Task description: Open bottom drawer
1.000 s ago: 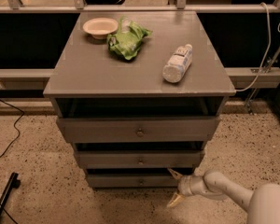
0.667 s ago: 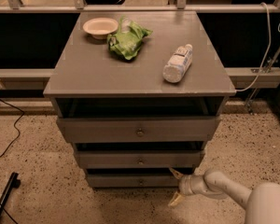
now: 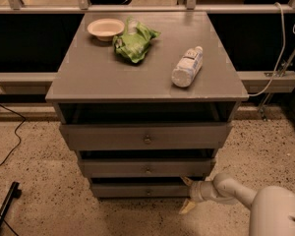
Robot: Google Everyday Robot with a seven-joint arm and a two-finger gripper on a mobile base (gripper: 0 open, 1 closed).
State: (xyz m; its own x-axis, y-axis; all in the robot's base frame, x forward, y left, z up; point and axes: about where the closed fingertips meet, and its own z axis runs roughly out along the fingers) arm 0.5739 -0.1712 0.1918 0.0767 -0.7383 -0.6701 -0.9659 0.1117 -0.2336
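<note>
- The bottom drawer [image 3: 123,190] sits lowest in the grey cabinet [image 3: 113,77], just above the speckled floor [image 3: 39,156]. Its small knob [image 3: 148,192] is at the centre of its front.
- The gripper [image 3: 183,195] is at the right end of that front, released and grasping nothing. One finger [image 3: 188,182] is up by the panel's top corner and the other is below it.
- The drawer looks barely out, if at all (the dark gap above it is thin), so the pull seems not yet done.
- What is left, on this reading, is to catch the edge or knob, then draw the drawer out.
</note>
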